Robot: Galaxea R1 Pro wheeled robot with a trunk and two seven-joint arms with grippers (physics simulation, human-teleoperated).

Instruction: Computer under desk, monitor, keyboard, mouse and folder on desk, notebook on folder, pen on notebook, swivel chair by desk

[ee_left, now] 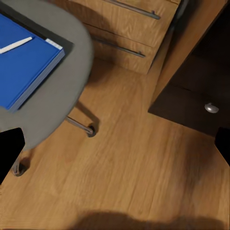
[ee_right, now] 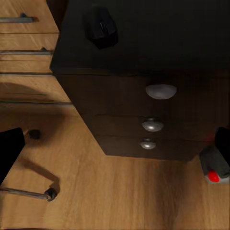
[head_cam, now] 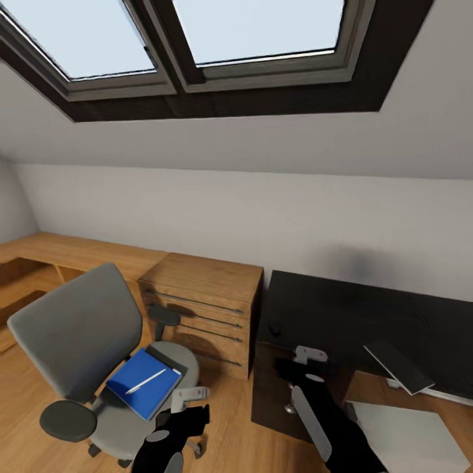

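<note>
Desk at my 2 o'clock, black top, mouse near its left corner. Swivel chair at 10 o'clock carries folder, pen lying loose on top. Left claw spread above floor beside seat; right claw spread over drawer corner. Risk, my judgement: lifting folder tilted, pen rolls off; pushing seat edge, chair rolls away on casters.

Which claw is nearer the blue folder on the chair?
Left. The left claw hovers just beside the folder at the seat's edge; the right claw is over by the desk.
</note>
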